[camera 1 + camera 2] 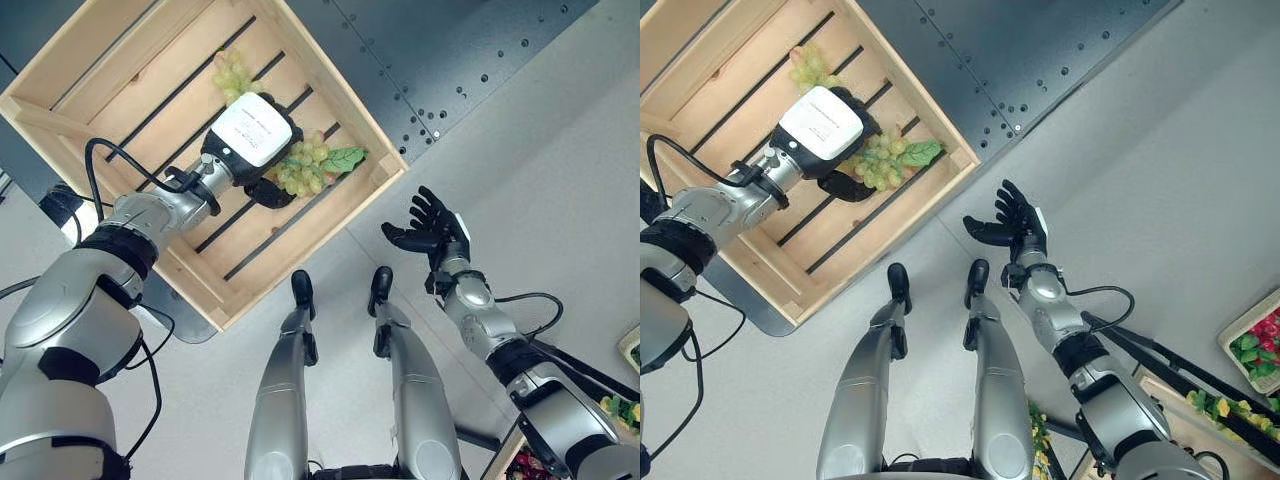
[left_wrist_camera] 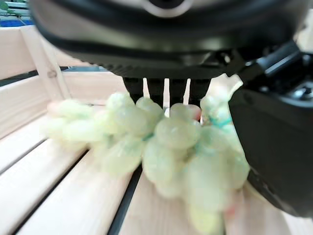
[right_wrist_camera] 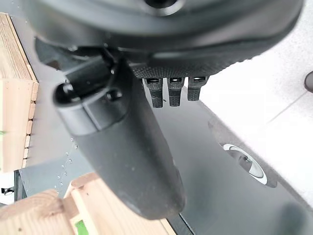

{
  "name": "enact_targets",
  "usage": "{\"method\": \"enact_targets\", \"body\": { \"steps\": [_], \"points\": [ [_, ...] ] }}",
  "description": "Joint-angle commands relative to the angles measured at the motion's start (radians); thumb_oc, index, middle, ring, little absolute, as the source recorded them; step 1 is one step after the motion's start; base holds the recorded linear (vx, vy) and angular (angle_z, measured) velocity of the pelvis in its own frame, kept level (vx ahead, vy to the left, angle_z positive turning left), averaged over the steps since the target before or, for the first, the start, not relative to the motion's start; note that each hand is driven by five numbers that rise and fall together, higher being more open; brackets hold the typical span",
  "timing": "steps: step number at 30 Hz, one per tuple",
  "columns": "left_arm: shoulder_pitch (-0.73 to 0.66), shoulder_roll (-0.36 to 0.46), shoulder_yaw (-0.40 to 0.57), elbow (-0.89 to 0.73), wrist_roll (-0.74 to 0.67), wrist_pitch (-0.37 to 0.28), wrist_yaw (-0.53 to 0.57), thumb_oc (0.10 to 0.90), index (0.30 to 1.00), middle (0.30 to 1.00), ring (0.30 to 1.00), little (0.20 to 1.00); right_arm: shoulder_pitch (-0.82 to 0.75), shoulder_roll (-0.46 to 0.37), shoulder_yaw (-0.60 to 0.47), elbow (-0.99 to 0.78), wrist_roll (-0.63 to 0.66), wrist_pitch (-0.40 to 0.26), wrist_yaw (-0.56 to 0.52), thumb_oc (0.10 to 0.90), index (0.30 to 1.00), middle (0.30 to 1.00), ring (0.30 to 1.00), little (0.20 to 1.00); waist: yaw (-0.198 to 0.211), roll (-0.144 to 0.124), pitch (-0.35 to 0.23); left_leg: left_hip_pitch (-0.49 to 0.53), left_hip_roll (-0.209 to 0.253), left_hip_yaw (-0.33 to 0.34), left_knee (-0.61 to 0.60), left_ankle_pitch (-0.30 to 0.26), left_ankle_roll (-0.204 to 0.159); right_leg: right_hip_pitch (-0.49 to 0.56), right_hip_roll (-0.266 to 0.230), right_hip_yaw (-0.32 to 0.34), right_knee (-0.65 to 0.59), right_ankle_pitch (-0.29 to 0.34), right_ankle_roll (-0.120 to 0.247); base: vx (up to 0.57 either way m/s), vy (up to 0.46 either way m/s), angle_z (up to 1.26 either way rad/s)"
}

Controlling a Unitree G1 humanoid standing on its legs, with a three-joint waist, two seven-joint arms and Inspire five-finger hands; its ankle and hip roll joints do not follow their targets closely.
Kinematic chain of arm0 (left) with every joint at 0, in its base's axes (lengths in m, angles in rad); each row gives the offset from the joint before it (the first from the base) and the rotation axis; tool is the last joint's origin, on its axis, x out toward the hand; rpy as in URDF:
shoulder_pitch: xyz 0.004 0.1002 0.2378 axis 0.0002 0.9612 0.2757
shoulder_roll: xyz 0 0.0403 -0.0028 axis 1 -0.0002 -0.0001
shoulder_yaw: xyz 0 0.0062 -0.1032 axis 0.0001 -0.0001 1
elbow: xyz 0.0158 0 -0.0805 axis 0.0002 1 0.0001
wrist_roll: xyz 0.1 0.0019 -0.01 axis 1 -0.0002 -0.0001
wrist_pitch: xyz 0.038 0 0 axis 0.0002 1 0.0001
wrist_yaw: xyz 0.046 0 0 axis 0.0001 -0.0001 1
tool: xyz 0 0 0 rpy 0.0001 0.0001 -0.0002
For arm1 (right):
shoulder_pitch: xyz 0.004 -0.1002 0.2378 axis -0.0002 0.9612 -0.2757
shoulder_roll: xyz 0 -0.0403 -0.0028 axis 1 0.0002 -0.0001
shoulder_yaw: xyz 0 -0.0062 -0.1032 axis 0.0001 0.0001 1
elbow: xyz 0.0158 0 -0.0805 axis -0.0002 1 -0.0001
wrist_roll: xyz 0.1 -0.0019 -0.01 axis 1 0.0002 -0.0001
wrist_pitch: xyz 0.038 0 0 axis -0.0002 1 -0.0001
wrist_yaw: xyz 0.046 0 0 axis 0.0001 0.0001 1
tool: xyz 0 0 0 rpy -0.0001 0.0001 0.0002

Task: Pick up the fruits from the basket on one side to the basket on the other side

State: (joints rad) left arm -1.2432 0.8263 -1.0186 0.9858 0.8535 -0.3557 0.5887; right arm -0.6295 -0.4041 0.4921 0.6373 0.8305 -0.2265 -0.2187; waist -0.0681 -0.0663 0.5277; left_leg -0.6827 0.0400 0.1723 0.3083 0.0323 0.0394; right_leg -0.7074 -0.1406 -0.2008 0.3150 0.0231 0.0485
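A: Wooden slatted crate (image 1: 330, 75), pale, with dark gaps between its boards; we list it at the robot's left, resting partly on a dark metal plate (image 1: 450, 60) dotted with holes.

B: Contents, as we see them: one bunch of green grapes (image 1: 305, 168) with a green leaf (image 1: 345, 158) at its side, lying on the slats near the crate's near-right wall. We add more of the same bunch (image 1: 232, 75) further up the crate, running beneath the left hand.

A: Left hand (image 1: 250, 140), item three. We find it down in the crate over the bunch; the wrist view shows its fingers (image 2: 166, 90) behind the grapes (image 2: 171, 152) and its thumb beside them, closing round the bunch. We enter it as closing on the grapes, which sit on the slats or just above them; we cannot tell which.

B: Right hand (image 1: 430, 228), item four. We record it held over the grey floor (image 1: 560, 150), clear of the crate, fingers spread and holding nothing.

A: Last entries, at the robot's right edge: a corner of another crate (image 1: 1252, 350) with red fruit and green leaves inside, and we note yellow-green fruit (image 1: 1220, 408) just below it
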Motion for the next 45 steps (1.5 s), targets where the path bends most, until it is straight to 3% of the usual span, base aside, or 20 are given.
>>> {"method": "enact_targets", "body": {
  "steps": [1,11,17,20,24,28,29,34,40,45],
  "points": [
    [0.068,-0.094,-0.033,0.031,0.073,-0.041,-0.002,0.400,0.300,0.300,0.300,0.300,0.001,-0.007,-0.025,-0.045,0.037,-0.103,-0.051,0.800,0.900,0.900,0.900,0.900,0.000,0.014,-0.008,0.020,0.028,0.054,0.052,-0.098,-0.069,0.031,0.012,-0.016,0.059,-0.090,0.020,0.00,0.000,0.00],
    [0.117,-0.045,-0.001,-0.041,0.040,-0.067,0.032,0.400,0.300,0.300,0.300,0.300,0.039,-0.010,-0.046,-0.060,0.027,-0.118,-0.045,0.800,0.900,0.900,0.900,0.900,0.011,0.037,-0.008,0.157,0.017,0.048,0.012,-0.106,-0.066,0.155,0.010,-0.004,0.034,-0.101,0.024,-0.02,-0.001,-0.02],
    [0.197,-0.016,0.100,-0.103,-0.221,-0.073,0.042,0.400,0.300,0.300,0.300,0.300,0.082,-0.004,-0.070,-0.082,0.015,-0.124,-0.039,0.800,0.900,0.900,0.900,0.900,0.024,0.052,-0.008,0.298,0.009,0.037,-0.027,-0.112,-0.061,0.286,0.001,-0.005,0.009,-0.110,0.028,-0.03,-0.008,-0.09],
    [0.296,-0.018,0.228,-0.150,-0.447,-0.093,0.038,0.400,0.300,0.300,0.300,0.300,0.123,-0.003,-0.081,-0.101,0.002,-0.125,-0.034,0.800,0.900,0.900,0.900,0.900,0.032,0.062,-0.008,0.394,-0.002,0.022,-0.066,-0.108,-0.062,0.382,-0.001,-0.003,-0.023,-0.114,0.028,0.01,0.002,-0.04],
    [0.515,-0.104,0.496,-0.232,-0.683,-0.140,-0.002,0.400,0.300,0.300,0.300,0.300,0.220,0.028,-0.110,-0.135,-0.037,-0.119,-0.028,0.800,0.900,0.900,0.900,0.900,0.042,0.075,-0.087,0.492,-0.018,0.003,-0.148,-0.093,-0.065,0.480,-0.001,-0.003,-0.090,-0.111,0.027,0.08,0.012,-0.02],
    [0.651,-0.198,0.639,-0.327,-0.865,-0.149,-0.080,0.400,0.300,0.300,0.300,0.300,0.284,0.062,-0.136,-0.147,-0.067,-0.110,-0.009,0.800,0.900,0.900,0.900,0.900,0.051,0.089,-0.155,0.575,-0.026,-0.014,-0.225,-0.083,-0.067,0.563,0.002,-0.011,-0.154,-0.104,0.029,0.11,-0.006,0.07],
    [0.699,-0.237,0.678,-0.375,-0.936,-0.125,-0.135,0.400,0.300,0.300,0.300,0.300,0.314,0.080,-0.142,-0.152,-0.082,-0.108,0.000,0.800,0.900,0.900,0.900,0.900,0.054,0.094,-0.191,0.615,-0.031,-0.021,-0.255,-0.081,-0.067,0.606,0.005,-0.012,-0.187,-0.101,0.030,0.12,-0.025,0.12],
    [0.768,-0.286,0.709,-0.478,-1.002,-0.121,-0.208,0.400,0.300,0.300,0.300,0.300,0.361,0.107,-0.142,-0.185,-0.109,-0.094,0.034,0.800,0.900,0.900,0.900,0.900,0.057,0.102,-0.268,0.686,-0.033,-0.021,-0.291,-0.088,-0.065,0.682,0.006,-0.022,-0.230,-0.097,0.031,0.13,-0.036,0.10],
    [0.824,-0.342,0.777,-0.639,-1.279,-0.052,-0.360,0.400,0.300,0.300,0.300,0.300,0.409,0.114,-0.122,-0.243,-0.115,-0.056,0.210,0.800,0.900,0.900,0.900,0.900,0.064,0.116,-0.353,0.772,-0.031,-0.025,-0.338,-0.096,-0.061,0.787,0.003,-0.035,-0.307,-0.086,0.031,0.14,-0.043,0.06],
    [0.825,-0.418,0.779,-0.722,-1.497,0.020,-0.486,0.400,0.300,0.300,0.300,0.300,0.390,0.123,-0.100,-0.287,-0.148,-0.047,0.310,0.800,0.900,0.900,0.900,0.900,0.074,0.110,-0.395,0.812,-0.024,-0.052,-0.396,-0.077,-0.071,0.850,0.011,-0.054,-0.390,-0.054,0.037,0.07,-0.109,0.08]
  ]
}}
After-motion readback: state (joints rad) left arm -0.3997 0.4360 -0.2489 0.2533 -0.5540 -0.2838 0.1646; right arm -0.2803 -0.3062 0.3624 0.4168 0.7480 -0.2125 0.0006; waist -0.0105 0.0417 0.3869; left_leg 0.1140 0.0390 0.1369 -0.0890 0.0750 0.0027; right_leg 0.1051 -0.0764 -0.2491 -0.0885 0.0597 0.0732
